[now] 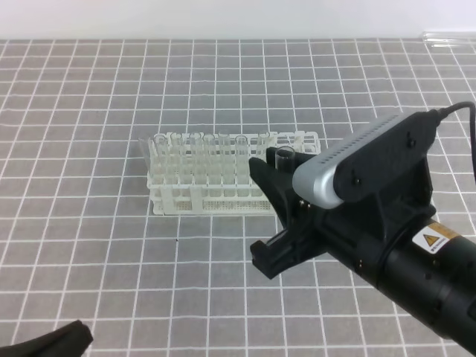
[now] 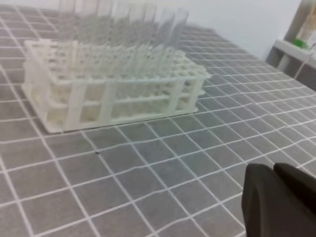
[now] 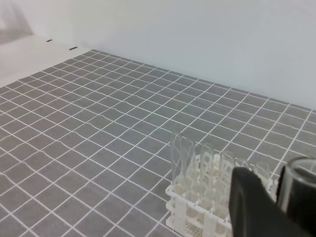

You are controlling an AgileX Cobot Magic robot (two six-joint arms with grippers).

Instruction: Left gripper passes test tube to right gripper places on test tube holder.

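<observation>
**Tube upright in the right jaws over the rack**

Grey tiled matting (image 1: 89, 245) with white grid lines covers the bench. From 4 o'clock the right gripper (image 1: 277, 216) reaches in, black under its silver-grey module, jaws partly closed on the test tube (image 1: 283, 156). That clear glass tube stands roughly upright, open rim up, over the 3 o'clock part of the white lattice test tube holder (image 1: 167, 202). At 7 o'clock the left gripper (image 2: 279, 202) hangs low, shut and empty.

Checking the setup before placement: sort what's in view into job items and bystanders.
Job items:
- right tool, shut on the test tube
- test tube holder, already carrying several tubes
- left tool, shut, low at the near edge

Bystanders:
- grid-patterned mat
- glass item at far right edge
</observation>
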